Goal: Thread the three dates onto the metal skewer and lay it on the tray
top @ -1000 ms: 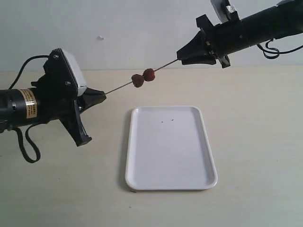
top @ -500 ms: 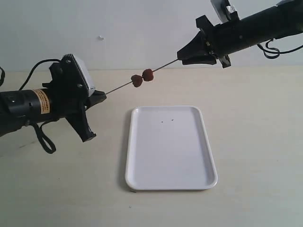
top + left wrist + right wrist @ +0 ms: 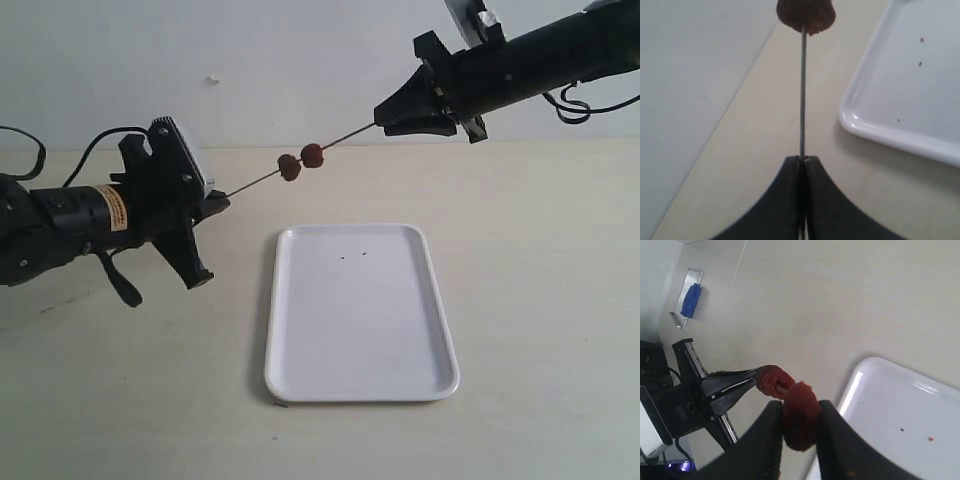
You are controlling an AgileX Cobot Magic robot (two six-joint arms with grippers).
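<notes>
The left gripper (image 3: 802, 160) was pressed together on the left end of the metal skewer (image 3: 802, 90). The right gripper (image 3: 381, 122) seemed to be pinched on its far right end, though this grip was partly hidden. The skewer was held in the air. The left date (image 3: 290, 168) and the right date (image 3: 313, 155) were threaded on it, just beside each other, beyond the far edge of the tray (image 3: 300, 385).

Beige table (image 3: 540, 300) carries the white tray (image 3: 360, 330) (a few dark specks)
</notes>
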